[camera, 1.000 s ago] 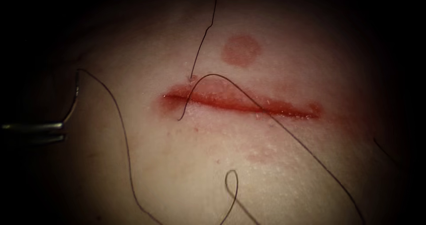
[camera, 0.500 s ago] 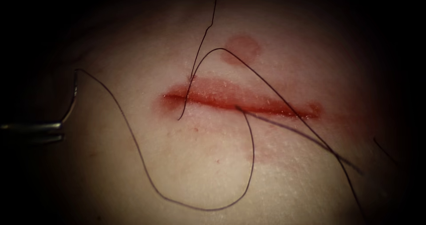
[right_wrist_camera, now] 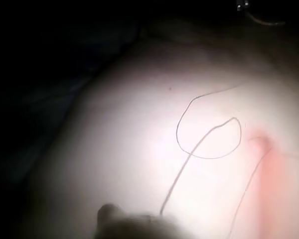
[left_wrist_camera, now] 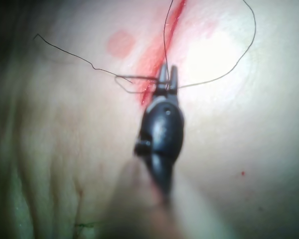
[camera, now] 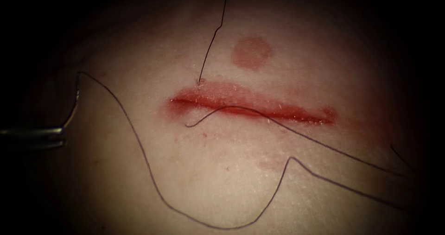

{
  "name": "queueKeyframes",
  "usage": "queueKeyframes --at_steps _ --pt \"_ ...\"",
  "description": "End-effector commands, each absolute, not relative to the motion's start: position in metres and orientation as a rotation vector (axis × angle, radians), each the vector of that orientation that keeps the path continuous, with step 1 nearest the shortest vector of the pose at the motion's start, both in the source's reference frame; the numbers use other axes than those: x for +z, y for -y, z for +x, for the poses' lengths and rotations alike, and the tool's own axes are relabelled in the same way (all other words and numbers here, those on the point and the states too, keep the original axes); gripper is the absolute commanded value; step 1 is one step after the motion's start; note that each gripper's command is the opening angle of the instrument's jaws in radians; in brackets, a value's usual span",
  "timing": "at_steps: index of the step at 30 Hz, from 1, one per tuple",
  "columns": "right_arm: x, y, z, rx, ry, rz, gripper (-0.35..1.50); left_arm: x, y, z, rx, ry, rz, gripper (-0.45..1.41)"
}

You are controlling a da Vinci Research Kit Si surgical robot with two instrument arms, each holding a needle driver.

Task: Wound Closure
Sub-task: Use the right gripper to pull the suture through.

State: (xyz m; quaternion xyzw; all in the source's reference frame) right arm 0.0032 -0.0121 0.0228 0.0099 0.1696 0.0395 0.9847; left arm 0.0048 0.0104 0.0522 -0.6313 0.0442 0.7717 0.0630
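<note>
Needle [camera: 74, 103] clenched at its lower end by left pincer [camera: 58, 137], well left of cut [camera: 252, 107], out of tissue [camera: 194, 179]. Thread [camera: 148, 165] slack across cut; could snag. Right pincer: cannot tell.

Surgical training bench in a lab, not an operating room. Shown by a pale slab of pork tissue [camera: 194, 179] carrying a single straight red cut [camera: 252, 107], a round red mark [camera: 251, 52] beside it, thin dark suture thread [camera: 139, 147] lying loose across the surface, and darkness all around.
</note>
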Motion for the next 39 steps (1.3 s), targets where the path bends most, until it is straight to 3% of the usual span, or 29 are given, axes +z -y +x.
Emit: queueKeyframes --at_steps 1,5,14,22,25,30,39 --pt "0.023 0.011 0.0042 0.043 -0.306 -0.043 1.48 0.053 -0.010 0.0043 2.330 -0.131 -1.909 -0.35" --pt "0.022 0.011 0.0055 0.037 -0.257 -0.060 1.48 0.053 -0.010 0.0043 2.330 -0.132 -1.909 -0.35" --pt "0.020 0.010 0.0114 0.277 -0.761 0.116 1.48 0.053 -0.010 0.0042 2.330 -0.132 -1.909 -0.35" --pt "0.023 0.007 0.0233 0.339 -0.897 0.092 1.48 0.053 -0.010 0.0041 2.331 -0.135 -1.908 -0.35" --pt "0.028 0.005 0.0295 0.333 -0.927 0.089 1.48 0.053 -0.010 0.0042 2.331 -0.136 -1.909 -0.35" --pt "0.032 0.003 0.0348 0.351 -0.995 0.041 1.48 0.053 -0.010 0.0042 2.332 -0.136 -1.909 -0.35" --pt "0.034 0.002 0.0353 0.325 -1.021 0.038 1.48 0.053 -0.010 0.0043 2.332 -0.138 -1.910 -0.35"
